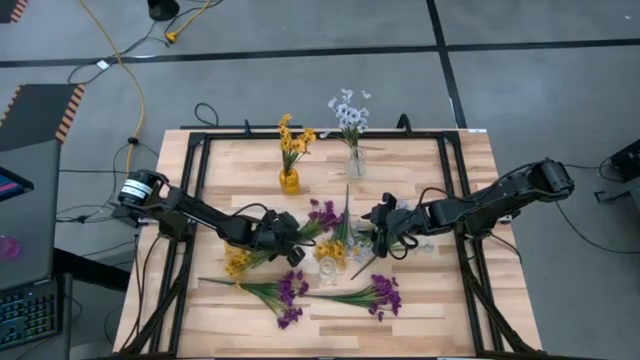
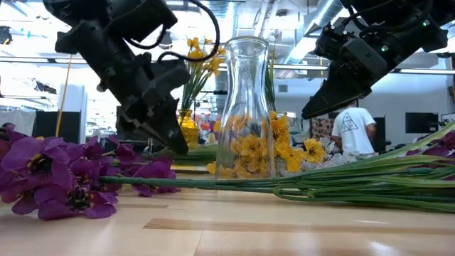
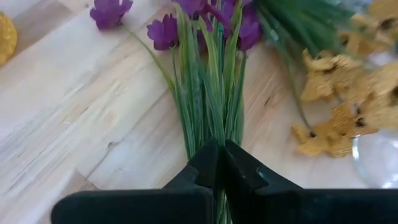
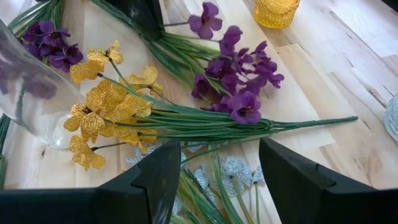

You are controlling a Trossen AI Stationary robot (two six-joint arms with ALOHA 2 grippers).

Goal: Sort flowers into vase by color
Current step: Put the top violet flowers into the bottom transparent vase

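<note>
Since the purple sprig [image 3: 205, 74] needs lifting, left end effector [image 3: 217, 165] is clamped on its stems (right end effector [image 4: 217, 165] apart, frame centre).

Loose flowers [image 1: 330, 262] and empty vase [image 1: 328, 272] crowd mid-table; far corners open.

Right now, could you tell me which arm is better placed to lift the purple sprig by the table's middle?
Left, probably. The left hand is already shut on the purple sprig stems, while the right hand hangs open above a pale sprig.
</note>
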